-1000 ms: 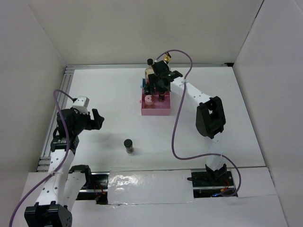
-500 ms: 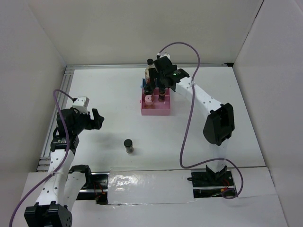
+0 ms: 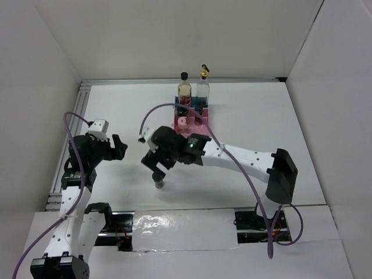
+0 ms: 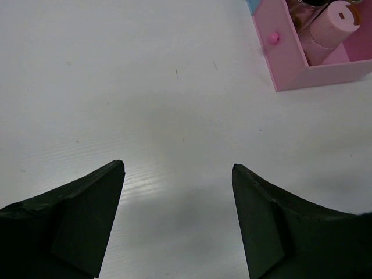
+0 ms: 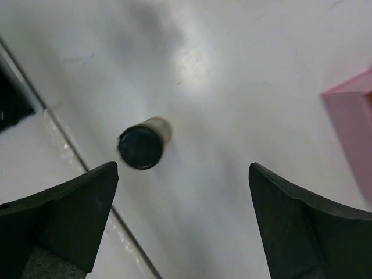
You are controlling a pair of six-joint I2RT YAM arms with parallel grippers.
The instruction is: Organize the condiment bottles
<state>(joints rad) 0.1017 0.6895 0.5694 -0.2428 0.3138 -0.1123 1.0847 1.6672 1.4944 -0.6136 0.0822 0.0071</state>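
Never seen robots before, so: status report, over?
Left hand open, empty. Right hand open above lone black-lidded jar, not gripping. Nothing between them.

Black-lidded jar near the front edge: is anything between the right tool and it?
Nothing visible. The right tool hangs open above the black-lidded jar, which stands alone on the table, with only open space between them.

- A pink tray sits on the white table, toward its far edge.
- A round pink knob sticks out of one outer wall.
- A blue tray touches its far side.
- White walls enclose three sides.
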